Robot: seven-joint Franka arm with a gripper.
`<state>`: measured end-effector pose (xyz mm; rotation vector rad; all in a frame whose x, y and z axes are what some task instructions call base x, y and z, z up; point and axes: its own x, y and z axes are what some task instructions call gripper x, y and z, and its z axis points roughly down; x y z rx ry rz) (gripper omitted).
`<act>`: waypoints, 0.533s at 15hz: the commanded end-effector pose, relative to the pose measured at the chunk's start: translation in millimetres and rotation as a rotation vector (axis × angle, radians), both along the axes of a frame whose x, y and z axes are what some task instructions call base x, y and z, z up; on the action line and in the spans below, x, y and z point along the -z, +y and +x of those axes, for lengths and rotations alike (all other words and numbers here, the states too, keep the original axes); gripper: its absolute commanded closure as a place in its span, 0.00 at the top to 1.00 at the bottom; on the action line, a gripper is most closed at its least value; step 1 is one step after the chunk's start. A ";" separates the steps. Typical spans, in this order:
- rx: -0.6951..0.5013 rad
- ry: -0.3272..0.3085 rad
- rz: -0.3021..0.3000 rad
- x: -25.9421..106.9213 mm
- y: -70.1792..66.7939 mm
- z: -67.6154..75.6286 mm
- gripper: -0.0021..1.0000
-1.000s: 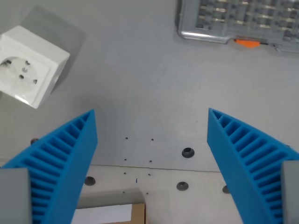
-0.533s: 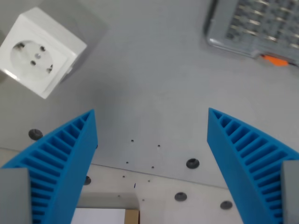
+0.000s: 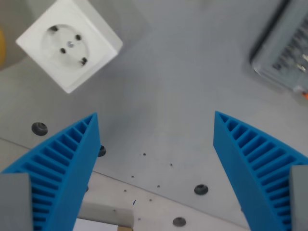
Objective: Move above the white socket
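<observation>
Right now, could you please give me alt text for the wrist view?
A white socket sits at upper left on a grey table, beyond the open blue gripper. A grey case lies at the right edge.

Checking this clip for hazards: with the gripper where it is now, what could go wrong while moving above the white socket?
The white socket sits at the wrist view's upper left, well off the centre of the open gripper, so stopping now would likely leave it misaligned. If the arm travels too low, the blue finger on that side could clip the socket. The grey case at the right edge looks blurred, suggesting fast motion and possible overshoot.
</observation>
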<state>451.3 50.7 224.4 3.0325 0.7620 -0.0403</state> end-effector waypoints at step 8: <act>-0.530 -0.111 -0.001 34.9 42.8 -7.0 1.00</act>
